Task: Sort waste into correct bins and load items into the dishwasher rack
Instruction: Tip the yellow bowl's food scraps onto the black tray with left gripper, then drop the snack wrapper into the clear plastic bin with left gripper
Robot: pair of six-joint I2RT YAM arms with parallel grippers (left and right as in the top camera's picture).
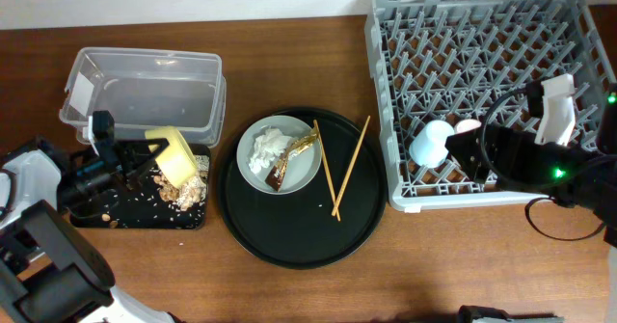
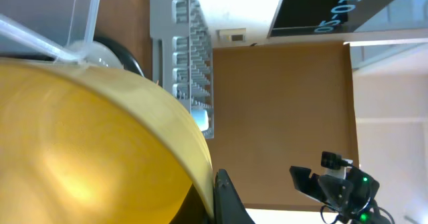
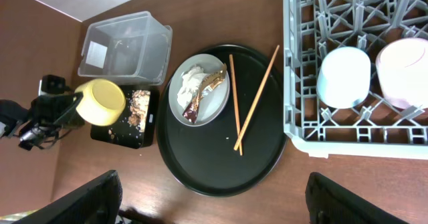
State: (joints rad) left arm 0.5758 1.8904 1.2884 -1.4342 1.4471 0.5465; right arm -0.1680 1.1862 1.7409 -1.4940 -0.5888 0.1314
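The bowl (image 1: 176,156) is held tipped over the black tray (image 1: 106,209) at the left, gripped by the left gripper (image 1: 149,154). Scraps (image 1: 183,193) are seen in that tray. The right gripper (image 1: 463,151) (over the rack (image 1: 482,34)) is spread wide, holding nothing.

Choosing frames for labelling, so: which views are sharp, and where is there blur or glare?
Overhead: evenly lit and sharp across the rack. Left wrist: the bowl sits so close it blurs, with a soft glare patch. Right wrist: chopsticks crisp, its own fingers dark and soft at the bottom corners.
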